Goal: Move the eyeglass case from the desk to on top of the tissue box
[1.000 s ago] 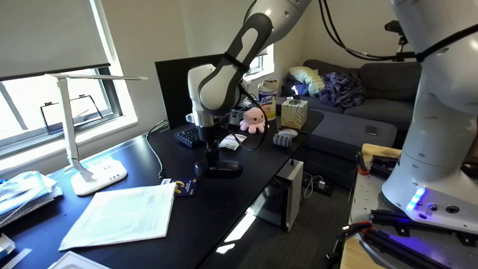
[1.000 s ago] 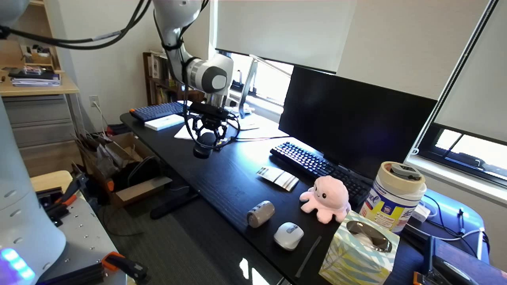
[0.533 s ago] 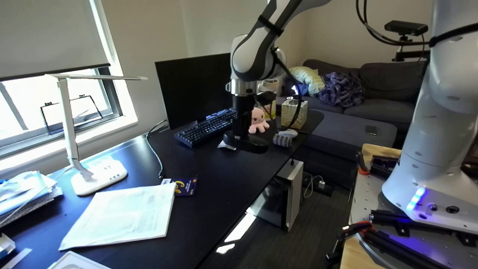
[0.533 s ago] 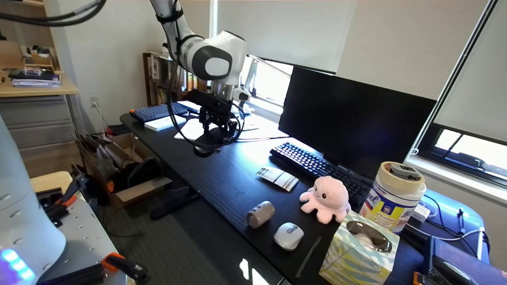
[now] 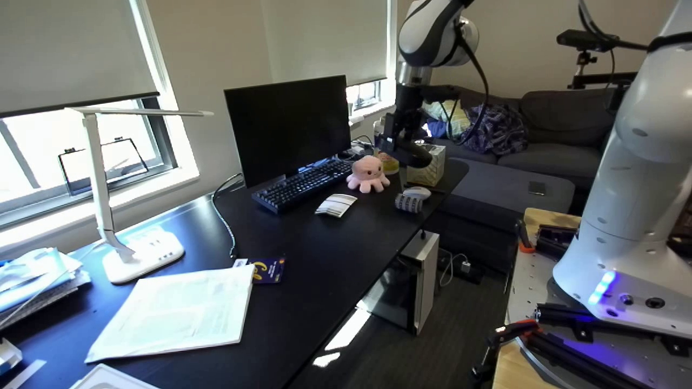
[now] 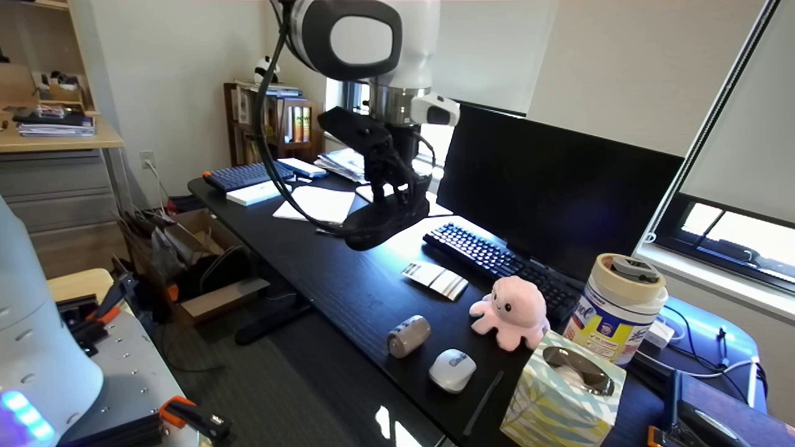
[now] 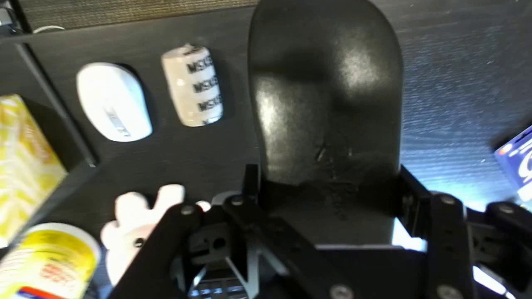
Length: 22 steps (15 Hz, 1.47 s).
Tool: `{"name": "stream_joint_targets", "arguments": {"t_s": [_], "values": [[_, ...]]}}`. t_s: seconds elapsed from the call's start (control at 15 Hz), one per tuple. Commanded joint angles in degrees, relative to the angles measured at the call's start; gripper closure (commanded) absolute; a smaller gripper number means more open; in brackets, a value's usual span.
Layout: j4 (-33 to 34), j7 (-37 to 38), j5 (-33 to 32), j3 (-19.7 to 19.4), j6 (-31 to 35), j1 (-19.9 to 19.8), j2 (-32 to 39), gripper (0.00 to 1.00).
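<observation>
The black eyeglass case point(image 7: 328, 95) is held between the two fingers of my gripper point(image 7: 330, 182) in the wrist view, its rounded end pointing away from the gripper. In both exterior views the case point(image 5: 415, 155) point(image 6: 369, 226) hangs above the desk under the gripper point(image 6: 397, 197). The tan, leaf-patterned tissue box point(image 6: 559, 400) stands on the desk near its end, with an oval opening on top. In an exterior view the box point(image 5: 436, 166) is partly hidden behind the case. It shows at the left edge of the wrist view point(image 7: 23, 166), apart from the case.
The pink plush toy point(image 6: 512, 310), a wipes canister with a tape roll on top point(image 6: 612, 316), a white mouse point(image 6: 453, 370) and a small grey cylinder point(image 6: 408, 336) stand around the box. A keyboard point(image 6: 478, 251) and monitor point(image 6: 559, 186) stand along the desk's back.
My gripper has carried the case up and along the desk towards the tissue box. The case stays in the fingers. The desk objects have not moved.
</observation>
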Motion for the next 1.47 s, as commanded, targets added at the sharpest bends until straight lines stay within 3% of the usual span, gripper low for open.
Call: {"name": "stream_joint_targets", "arguments": {"t_s": [0.0, 0.2, 0.27, 0.33, 0.53, 0.8, 1.0, 1.2, 1.4], "values": [[-0.2, 0.0, 0.2, -2.7, -0.2, -0.3, -1.4, 0.24], [-0.4, -0.7, 1.0, -5.5, -1.4, -1.3, -4.0, 0.24], [-0.6, -0.7, 1.1, -5.4, -1.5, -1.2, -4.2, 0.49], [1.0, 2.2, 0.3, -3.8, -1.0, -0.4, -1.5, 0.49], [5.9, 2.4, 1.3, -5.1, -3.5, -0.5, 3.0, 0.49], [13.7, 1.9, -9.6, -7.9, -3.2, -4.4, 9.4, 0.49], [19.3, 0.9, -13.0, -10.1, -3.2, -6.6, 14.1, 0.49], [22.7, -3.6, -12.3, -10.9, -2.8, -8.6, 17.6, 0.49], [25.6, -13.8, -8.8, -10.0, -2.4, -11.5, 21.4, 0.49]]}}
